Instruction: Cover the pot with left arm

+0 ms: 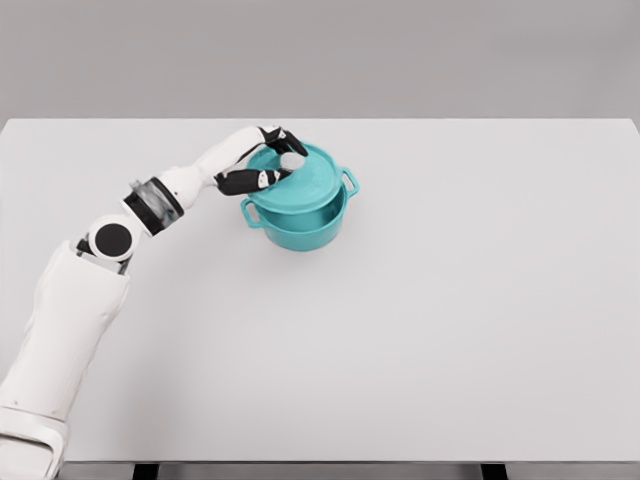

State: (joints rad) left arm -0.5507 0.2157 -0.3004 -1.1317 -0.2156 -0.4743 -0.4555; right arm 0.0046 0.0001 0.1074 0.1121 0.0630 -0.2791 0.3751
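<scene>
A teal pot (300,228) with two side handles stands on the white table (450,300), left of centre and toward the back. Its teal lid (305,183) lies tilted over the pot's mouth, the left edge raised, with a pale round knob (292,161) on top. My left hand (268,160) reaches in from the lower left, and its black fingers (245,181) are curled around the lid at the knob and the left rim. The right arm does not show.
The table's far edge runs just behind the pot. Below the table's front edge, two dark legs (146,471) show.
</scene>
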